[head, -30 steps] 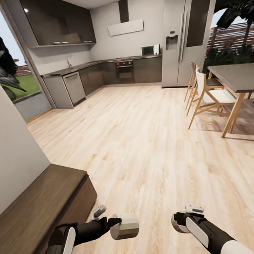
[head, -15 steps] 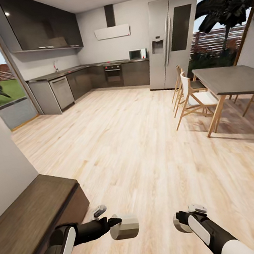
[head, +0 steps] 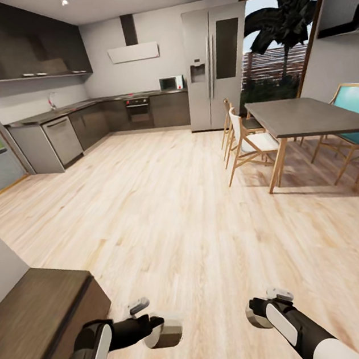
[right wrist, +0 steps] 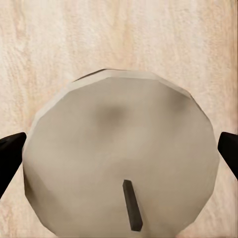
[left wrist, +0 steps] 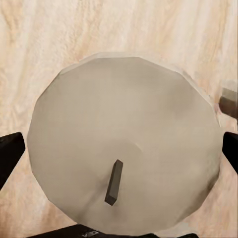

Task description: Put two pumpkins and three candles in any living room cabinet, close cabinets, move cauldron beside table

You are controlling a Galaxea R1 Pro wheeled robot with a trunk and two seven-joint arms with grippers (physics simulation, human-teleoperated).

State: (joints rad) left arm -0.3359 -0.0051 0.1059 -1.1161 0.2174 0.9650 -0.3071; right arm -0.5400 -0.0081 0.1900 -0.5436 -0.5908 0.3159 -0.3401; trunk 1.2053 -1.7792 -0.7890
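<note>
My left gripper (head: 158, 331) hangs low over the floor, shut on a stubby beige candle (head: 167, 333). The left wrist view looks down on that candle's (left wrist: 124, 119) round top and dark wick, with a black finger (left wrist: 10, 156) at each side. My right gripper (head: 258, 312) is also shut on a candle (head: 254, 320), whose top and wick face the right wrist view (right wrist: 119, 134). The dark brown cabinet (head: 41, 315) stands at the lower left, beside my left arm, its fronts hidden. The pumpkins and the cauldron are out of view.
A grey dining table (head: 308, 116) with wooden chairs (head: 249, 145) stands at the right. A tall steel fridge (head: 214, 65) and grey kitchen units (head: 58, 137) line the far wall. Pale wood floor (head: 173, 215) stretches ahead.
The head view has swung to the right, so the cabinet slid left and more of the table shows. My left gripper has drawn back a little with its candle.
</note>
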